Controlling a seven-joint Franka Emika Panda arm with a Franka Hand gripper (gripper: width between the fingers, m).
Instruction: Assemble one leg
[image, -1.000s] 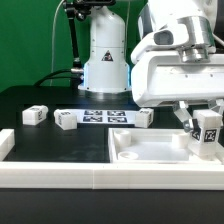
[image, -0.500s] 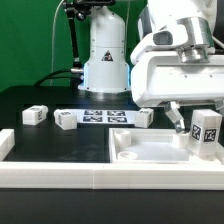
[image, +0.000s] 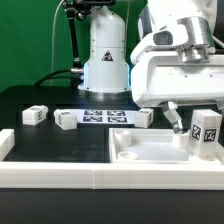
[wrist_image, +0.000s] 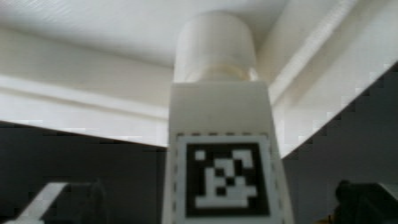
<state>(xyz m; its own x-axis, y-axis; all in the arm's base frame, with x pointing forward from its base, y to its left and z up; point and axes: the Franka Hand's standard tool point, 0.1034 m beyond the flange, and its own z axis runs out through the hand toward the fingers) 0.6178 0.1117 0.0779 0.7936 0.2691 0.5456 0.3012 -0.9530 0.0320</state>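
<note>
A white leg (image: 207, 134) with a black-and-white tag stands upright on the white recessed panel (image: 150, 150), in its corner at the exterior view's right. My gripper (image: 200, 124) hangs over it, open, with one finger (image: 176, 120) clear of the leg's side. In the wrist view the leg (wrist_image: 221, 140) fills the middle, with its round peg end pointing into the panel's corner. The dark fingertips (wrist_image: 365, 196) stand apart on either side of it without touching. My gripper (wrist_image: 205, 205) holds nothing.
Three more tagged white legs lie on the black table behind the panel: one (image: 34, 115), a second (image: 66, 120) and a third (image: 146, 117). The marker board (image: 100, 116) lies between them. The robot's white base (image: 106, 55) stands behind. A white rail (image: 60, 172) runs along the front.
The fingers have spread apart and let go of the leg, which stays standing in the panel's corner. The arm has hardly moved.
</note>
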